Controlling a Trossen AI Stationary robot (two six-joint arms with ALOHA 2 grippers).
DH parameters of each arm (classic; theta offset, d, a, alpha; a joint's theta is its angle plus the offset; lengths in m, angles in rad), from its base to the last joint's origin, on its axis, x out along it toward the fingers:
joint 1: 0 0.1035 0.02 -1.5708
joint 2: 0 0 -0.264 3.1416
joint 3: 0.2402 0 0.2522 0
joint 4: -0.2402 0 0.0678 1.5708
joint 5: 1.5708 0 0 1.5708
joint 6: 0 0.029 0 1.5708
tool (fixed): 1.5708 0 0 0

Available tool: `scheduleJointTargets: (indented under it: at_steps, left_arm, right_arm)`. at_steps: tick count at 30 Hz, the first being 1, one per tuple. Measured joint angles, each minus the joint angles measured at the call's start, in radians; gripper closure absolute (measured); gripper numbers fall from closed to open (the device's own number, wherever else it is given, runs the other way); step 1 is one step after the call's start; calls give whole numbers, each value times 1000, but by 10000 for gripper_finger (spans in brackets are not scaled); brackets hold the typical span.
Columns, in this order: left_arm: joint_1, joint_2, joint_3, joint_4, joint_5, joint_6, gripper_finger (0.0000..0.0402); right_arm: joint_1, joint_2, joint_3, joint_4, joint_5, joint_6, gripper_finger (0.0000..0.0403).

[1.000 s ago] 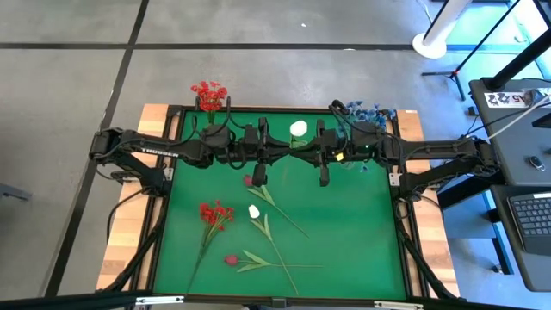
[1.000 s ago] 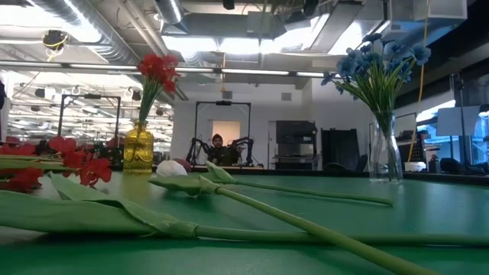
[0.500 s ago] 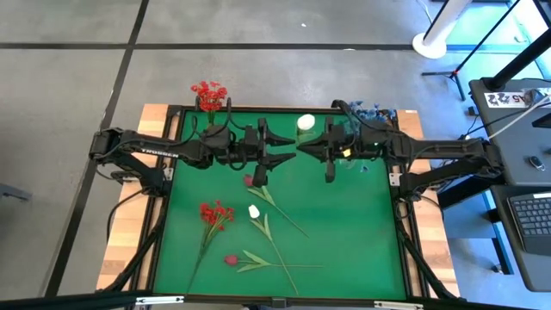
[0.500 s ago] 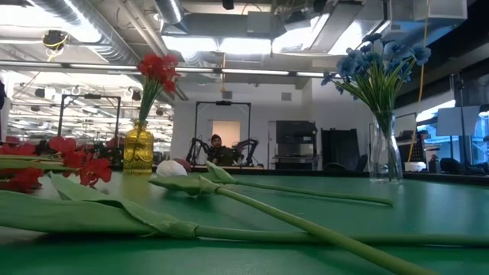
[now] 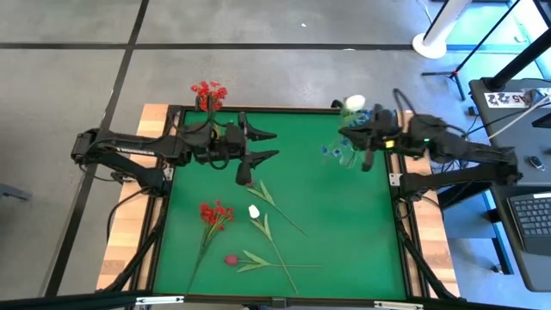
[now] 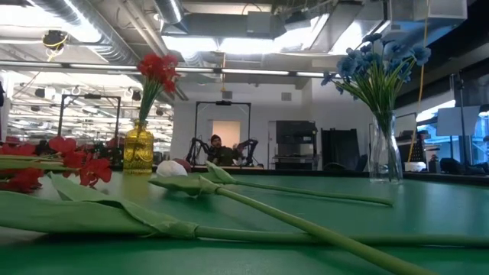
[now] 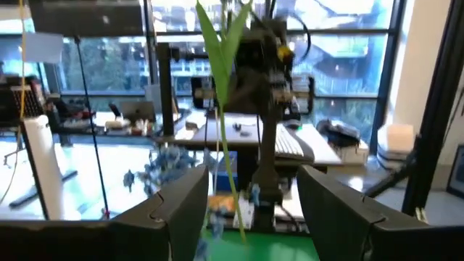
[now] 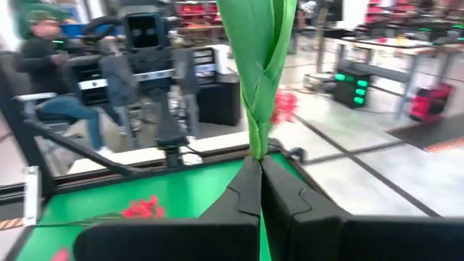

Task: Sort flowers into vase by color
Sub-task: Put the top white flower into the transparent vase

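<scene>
My right gripper (image 5: 346, 138) is shut on a white tulip, whose bud (image 5: 353, 103) is up near the glass vase of blue flowers (image 6: 384, 153) at the far right. My left gripper (image 5: 265, 145) stands open and holds nothing, over the far middle of the green mat; in its wrist view (image 7: 250, 217) the tulip's stem (image 7: 226, 109) shows ahead. A yellow vase with red flowers (image 6: 138, 149) stands at the far left. A red cluster (image 5: 215, 213), another white tulip (image 5: 254, 211) and a dark red bud (image 5: 231, 259) lie flat on the mat. My right gripper pinches the tulip's green stem and its wrapped leaf (image 8: 255, 148) between its two fingers. The fingers are level, come from the table's right side and lie across the stem. The flower stands upright, lifted clear of the mat; its bud is above the wrist picture.
One more stem (image 5: 277, 202) lies slanting on the mat, just near of my left gripper. The wooden table frame (image 5: 155, 120) borders the mat. Beyond the table a person sits at another robot station (image 6: 216, 149).
My left gripper has opened, let go of the white tulip and drawn back toward the table's left edge. My right gripper, still shut on the stem, has carried the tulip up and toward the right edge, to beside the blue-flower vase.
</scene>
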Motion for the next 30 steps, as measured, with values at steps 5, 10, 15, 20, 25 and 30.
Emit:
scheduleJointTargets:
  at_steps: [5,10,15,20,25,30]
  left_arm:
    - [3,0,0,-72,0,-1,195]
    - [5,-9,-75,18,-1,-6,195]
    - [41,-80,-192,123,-2,-32,195]
    - [77,-147,-312,222,0,-90,195]
    - [96,-192,-400,282,-1,-125,195]
    - [96,-215,-443,332,0,-141,195]
  right_arm:
    - [0,-94,0,-114,84,17,403]
    - [0,-140,3,-204,137,17,403]
    - [0,-131,106,-395,203,35,403]
    - [0,-89,245,-540,205,69,403]
    - [0,-61,271,-660,280,86,403]
    - [0,-51,252,-724,382,121,403]
